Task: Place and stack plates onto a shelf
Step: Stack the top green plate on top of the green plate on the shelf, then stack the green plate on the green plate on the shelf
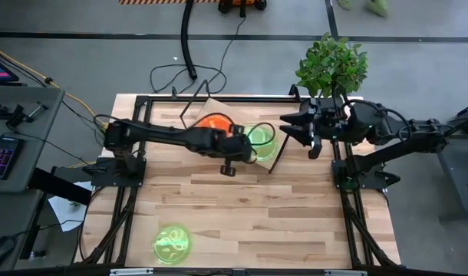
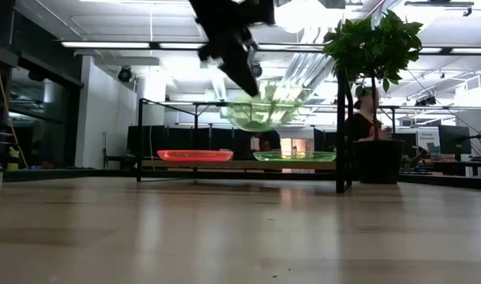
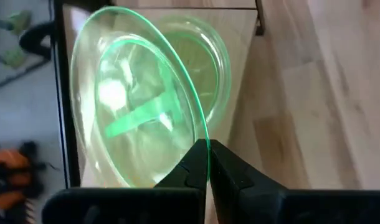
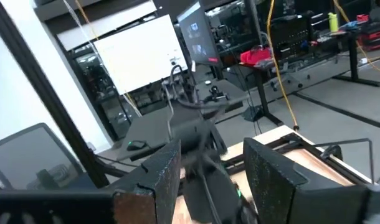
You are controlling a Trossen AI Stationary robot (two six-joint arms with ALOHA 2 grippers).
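My left gripper (image 3: pixel 209 149) is shut on a translucent green plate (image 2: pixel 264 110) and holds it in the air over the shelf (image 2: pixel 240 165). On the shelf rest an orange plate (image 2: pixel 195 155) and another green plate (image 2: pixel 294 156), side by side on their bases. The held plate hangs above that green one (image 3: pixel 212 56). A third green plate (image 1: pixel 171 241) lies on the tabletop near the front left. My right gripper (image 1: pixel 291 126) is raised beside the shelf's right end, open and with nothing held. My left gripper pinches the held green plate's rim (image 3: pixel 207 140) between its two fingers, one on the plate's face and one on its underside. The fingers (image 3: pixel 233 171) come slanting down from the table's left side. The plate is lifted clear of the shelf and tilted.
A potted plant (image 1: pixel 334 65) stands at the table's far right corner, just behind my right arm. Dark metal frames (image 1: pixel 119 176) run along both table sides. Bare tabletop (image 1: pixel 280 222) lies in front of the shelf.
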